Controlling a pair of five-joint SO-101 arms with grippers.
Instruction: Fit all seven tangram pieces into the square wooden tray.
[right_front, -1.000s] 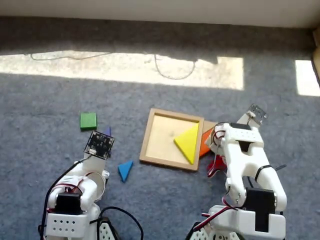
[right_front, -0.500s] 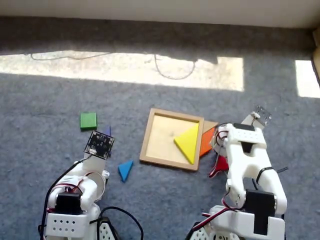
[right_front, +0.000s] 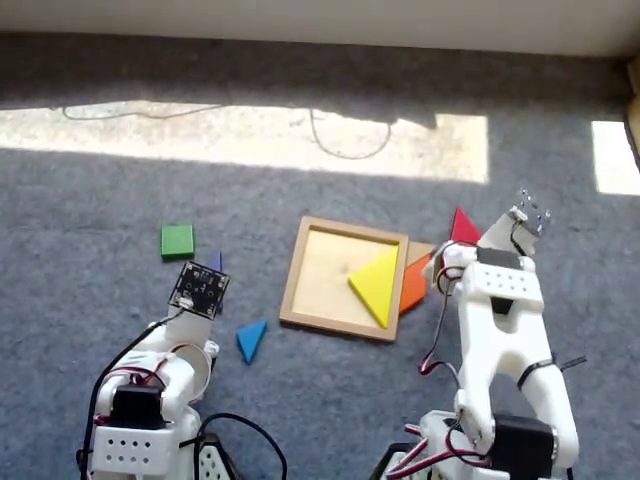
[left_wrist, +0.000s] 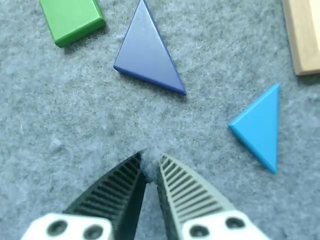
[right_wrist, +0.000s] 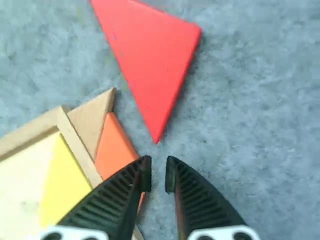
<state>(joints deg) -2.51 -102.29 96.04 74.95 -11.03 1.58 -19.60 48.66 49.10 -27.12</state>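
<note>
The red triangle (right_wrist: 150, 55) is lying flat on the carpeted worktop (right_front: 100, 200) near the wooden tray (right_front: 293, 290), its tip just ahead of the right gripper (right_wrist: 157, 172), whose jaws are standing nearly closed and empty. It is looking light, stiff and thin, probably wanting wider jaws pinching across two edges

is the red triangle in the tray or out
Out. The red triangle lies flat on the carpet, outside the tray rim.

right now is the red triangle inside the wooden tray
No, the red triangle lies on the carpet beside the wooden tray, outside its rim.
</note>
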